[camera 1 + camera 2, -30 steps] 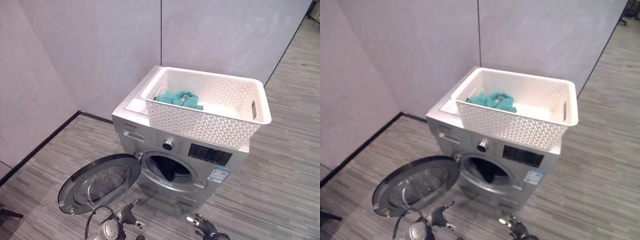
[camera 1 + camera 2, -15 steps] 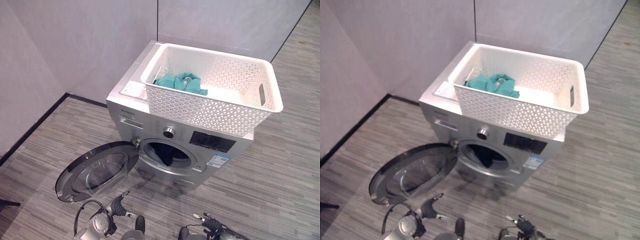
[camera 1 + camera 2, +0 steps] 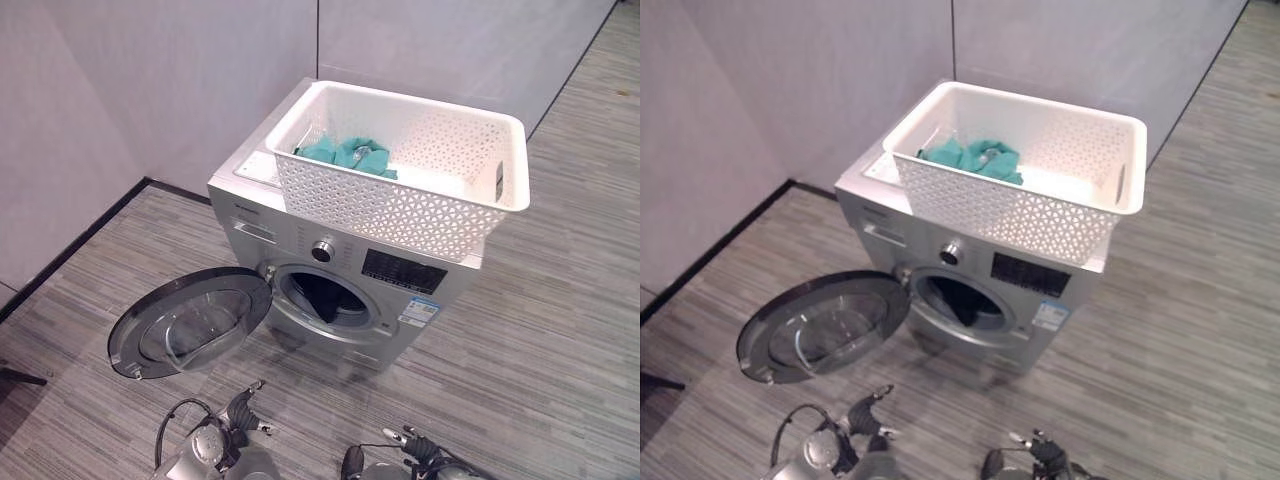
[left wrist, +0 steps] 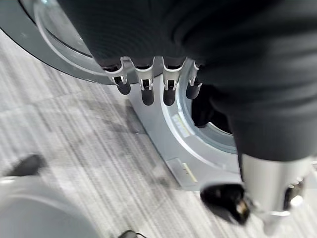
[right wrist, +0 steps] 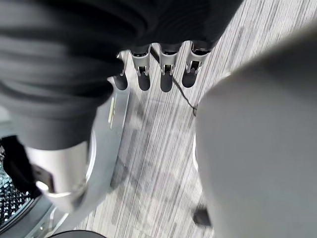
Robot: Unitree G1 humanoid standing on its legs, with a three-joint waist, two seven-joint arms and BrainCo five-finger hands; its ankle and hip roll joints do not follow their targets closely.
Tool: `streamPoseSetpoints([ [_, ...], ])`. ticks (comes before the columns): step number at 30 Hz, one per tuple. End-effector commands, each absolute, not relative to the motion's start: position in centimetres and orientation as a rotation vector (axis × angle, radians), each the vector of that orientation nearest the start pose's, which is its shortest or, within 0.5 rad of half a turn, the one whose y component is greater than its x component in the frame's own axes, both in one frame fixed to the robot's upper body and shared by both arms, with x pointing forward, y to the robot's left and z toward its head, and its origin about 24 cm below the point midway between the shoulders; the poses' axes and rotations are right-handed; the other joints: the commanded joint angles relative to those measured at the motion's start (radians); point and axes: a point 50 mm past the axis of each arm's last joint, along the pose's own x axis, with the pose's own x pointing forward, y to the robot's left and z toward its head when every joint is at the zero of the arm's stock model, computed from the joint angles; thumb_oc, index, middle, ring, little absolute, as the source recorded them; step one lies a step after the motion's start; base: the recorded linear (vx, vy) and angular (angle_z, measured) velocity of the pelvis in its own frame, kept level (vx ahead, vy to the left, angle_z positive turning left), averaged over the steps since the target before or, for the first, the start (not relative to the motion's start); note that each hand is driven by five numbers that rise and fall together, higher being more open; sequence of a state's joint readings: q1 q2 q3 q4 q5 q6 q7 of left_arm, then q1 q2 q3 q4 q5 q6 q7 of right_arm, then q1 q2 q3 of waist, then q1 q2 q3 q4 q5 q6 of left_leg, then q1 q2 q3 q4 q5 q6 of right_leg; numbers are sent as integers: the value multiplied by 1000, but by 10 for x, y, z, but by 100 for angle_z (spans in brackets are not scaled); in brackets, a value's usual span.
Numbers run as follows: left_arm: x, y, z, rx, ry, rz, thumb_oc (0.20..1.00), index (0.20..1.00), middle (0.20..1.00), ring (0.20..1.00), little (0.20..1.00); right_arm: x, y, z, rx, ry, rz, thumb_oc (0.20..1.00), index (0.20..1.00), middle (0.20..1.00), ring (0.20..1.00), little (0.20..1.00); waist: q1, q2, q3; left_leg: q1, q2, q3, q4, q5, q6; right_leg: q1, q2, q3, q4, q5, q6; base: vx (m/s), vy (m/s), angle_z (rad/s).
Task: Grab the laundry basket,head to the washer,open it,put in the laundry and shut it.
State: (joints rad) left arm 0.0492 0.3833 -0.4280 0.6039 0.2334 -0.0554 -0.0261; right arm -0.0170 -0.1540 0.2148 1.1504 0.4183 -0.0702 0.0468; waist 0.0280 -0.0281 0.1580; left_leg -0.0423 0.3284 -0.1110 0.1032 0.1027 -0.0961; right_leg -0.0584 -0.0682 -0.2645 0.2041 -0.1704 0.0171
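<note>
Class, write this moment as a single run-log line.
washer door: open | laundry basket: on washer, teal laundry inside | left hand: open, empty | right hand: open, empty

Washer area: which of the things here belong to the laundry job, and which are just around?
Job things:
washer, its round door swung open
white laundry basket on the washer's top
teal laundry in the basket
left robot hand, right robot hand, both empty

Just around:
grey wall panels
striped floor

White perforated plastic laundry basket sitting on top of my silver front-loading washer, crumpled teal laundry in its far-left corner, round glass washer door swung wide open, dark drum opening exposed
</note>
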Motion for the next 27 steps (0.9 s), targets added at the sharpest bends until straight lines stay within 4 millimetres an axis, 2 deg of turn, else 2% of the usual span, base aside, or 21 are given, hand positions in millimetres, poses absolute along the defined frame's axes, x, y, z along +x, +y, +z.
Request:
streamPoseSetpoints([
  [1, 178, 190, -86, 660, 555, -428, 1000, 1000, 1000, 1000, 1000, 112, -214, -157, 102, 1054, -206, 1000, 1000, 1000, 1000, 1000, 7, 25, -46, 14, 28, -20, -68, 74, -26, -33, -84, 126, 76, -9, 94, 5, 127, -17],
  [2, 178, 189, -86, 659, 555, -429, 1000, 1000, 1000, 1000, 1000, 112, -214, -157, 102, 1053, -207, 1000, 1000, 1000, 1000, 1000, 6, 26, -46, 13, 27, -21, -70, 75, -26, -33, -85, 124, 76, -9, 95, 12, 424, -10],
  [3, 178, 187, -86, 662, 552, -453, 1000, 1000, 1000, 1000, 1000, 110, -218, -157, 120, 1054, -234, 1000, 1000, 1000, 1000, 1000, -11, 47, -59, 28, 14, 23, -102, 1, -44, -33, -128, 111, 71, 1, 117, 4, 461, 9],
  [4, 179, 184, -86, 656, 546, -459, 1000, 1000, 1000, 1000, 1000, 111, -221, -156, 122, 1051, -247, 1000, 1000, 1000, 1000, 1000, -10, 52, -59, 21, -25, 24, -79, -59, -38, -26, -164, 124, 50, 30, 138, 5, 461, 26],
  [6, 179, 184, -86, 656, 546, -459, 1000, 1000, 1000, 1000, 1000, 111, -221, -156, 122, 1051, -248, 1000, 1000, 1000, 1000, 1000, -10, 51, -59, 20, -26, 24, -77, -60, -38, -27, -164, 124, 50, 30, 139, 13, 289, 25],
  [7, 183, 181, -80, 659, 513, -487, 1000, 1000, 1000, 1000, 1000, 108, -224, -156, 126, 1064, -268, 1000, 1000, 1000, 1000, 1000, -11, 53, -68, 20, -128, 25, -53, -142, -22, 5, -248, 146, -28, 101, 170, 31, 409, 8],
  [8, 183, 181, -80, 659, 513, -487, 1000, 1000, 1000, 1000, 1000, 108, -224, -157, 127, 1064, -268, 1000, 1000, 1000, 1000, 1000, -11, 52, -67, 20, -129, 25, -51, -143, -21, 7, -249, 146, -29, 102, 171, 72, 684, -4],
  [9, 183, 181, -78, 660, 504, -498, 1000, 1000, 1000, 1000, 1000, 105, -225, -157, 116, 1076, -261, 1000, 1000, 1000, 1000, 1000, -8, 48, -79, 27, -195, 25, -58, -182, 2, 20, -304, 150, -81, 150, 189, 63, 409, 6],
  [11, 181, 185, -79, 682, 513, -500, 1000, 1000, 1000, 1000, 1000, 105, -222, -158, 115, 1081, -250, 1000, 1000, 1000, 1000, 1000, -8, 37, -81, 45, -248, 36, -77, -202, 34, 8, -340, 173, -95, 201, 189, 29, 472, 13],
  [12, 182, 190, -79, 700, 520, -486, 1000, 1000, 1000, 1000, 1000, 109, -219, -158, 112, 1082, -241, 1000, 1000, 1000, 1000, 1000, -10, 41, -72, 54, -260, 46, -90, -200, 52, -17, -332, 172, -74, 226, 177, -32, 276, -3],
  [14, 182, 190, -78, 701, 518, -484, 1000, 1000, 1000, 1000, 1000, 110, -219, -158, 112, 1080, -239, 1000, 1000, 1000, 1000, 1000, -1, 39, -70, 57, -260, 56, -95, -198, 53, -27, -331, 184, -68, 226, 177, -49, 130, -40],
  [15, 180, 195, -80, 708, 540, -462, 1000, 1000, 1000, 1000, 1000, 115, -211, -158, 119, 1074, -217, 1000, 1000, 1000, 1000, 1000, 4, 48, -57, 64, -252, 64, -114, -180, 73, -55, -264, 164, -10, 192, 151, -59, 159, -52],
  [16, 180, 197, -80, 699, 546, -451, 1000, 1000, 1000, 1000, 1000, 116, -209, -158, 117, 1076, -207, 1000, 1000, 1000, 1000, 1000, 4, 50, -55, 64, -254, 64, -123, -171, 80, -70, -219, 168, 4, 179, 145, -66, 187, -46],
  [18, 175, 201, -83, 665, 574, -424, 1000, 1000, 1000, 1000, 1000, 116, -204, -159, 103, 1085, -178, 1000, 1000, 1000, 1000, 1000, 12, 47, -59, 66, -265, 61, -152, -150, 93, -65, -131, 159, -40, 155, 136, -4, 52, -50],
  [19, 172, 201, -86, 640, 593, -416, 1000, 1000, 1000, 1000, 1000, 117, -202, -159, 101, 1082, -166, 1000, 1000, 1000, 1000, 1000, 9, 45, -58, 62, -270, 57, -158, -143, 98, -71, -92, 178, -65, 148, 126, 10, -4, -58],
  [20, 171, 201, -86, 640, 593, -416, 1000, 1000, 1000, 1000, 1000, 117, -202, -159, 101, 1082, -166, 1000, 1000, 1000, 1000, 1000, 10, 45, -59, 62, -270, 57, -158, -143, 97, -71, -92, 178, -65, 148, 126, 34, -38, -43],
  [21, 168, 202, -89, 619, 614, -417, 1000, 1000, 1000, 1000, 1000, 112, -198, -161, 109, 1086, -156, 1000, 1000, 1000, 1000, 1000, 7, 27, -55, 49, -287, 51, -154, -144, 102, -50, -46, 246, -132, 146, 110, 39, -46, -31],
  [23, 168, 200, -92, 621, 624, -414, 1000, 1000, 1000, 1000, 1000, 109, -200, -161, 98, 1095, -159, 1000, 1000, 1000, 1000, 1000, 13, 13, -52, 41, -299, 36, -151, -139, 100, -18, -29, 280, -161, 149, 101, 36, -55, 26],
  [24, 168, 200, -92, 621, 623, -414, 1000, 1000, 1000, 1000, 1000, 109, -200, -161, 98, 1095, -160, 1000, 1000, 1000, 1000, 1000, 12, 14, -51, 41, -299, 35, -151, -139, 100, -18, -29, 280, -162, 149, 101, 38, -67, 39],
  [25, 169, 197, -92, 625, 623, -420, 1000, 1000, 1000, 1000, 1000, 99, -202, -164, 98, 1127, -168, 1000, 1000, 1000, 1000, 1000, 11, 13, -53, 41, -299, 26, -163, -133, 92, -2, -16, 282, -174, 144, 94, 28, -43, 18],
  [27, 169, 197, -92, 625, 623, -420, 1000, 1000, 1000, 1000, 1000, 99, -202, -164, 98, 1127, -168, 1000, 1000, 1000, 1000, 1000, 9, 13, -52, 42, -299, 24, -164, -132, 92, 0, -16, 281, -175, 144, 94, 61, -42, 21],
])
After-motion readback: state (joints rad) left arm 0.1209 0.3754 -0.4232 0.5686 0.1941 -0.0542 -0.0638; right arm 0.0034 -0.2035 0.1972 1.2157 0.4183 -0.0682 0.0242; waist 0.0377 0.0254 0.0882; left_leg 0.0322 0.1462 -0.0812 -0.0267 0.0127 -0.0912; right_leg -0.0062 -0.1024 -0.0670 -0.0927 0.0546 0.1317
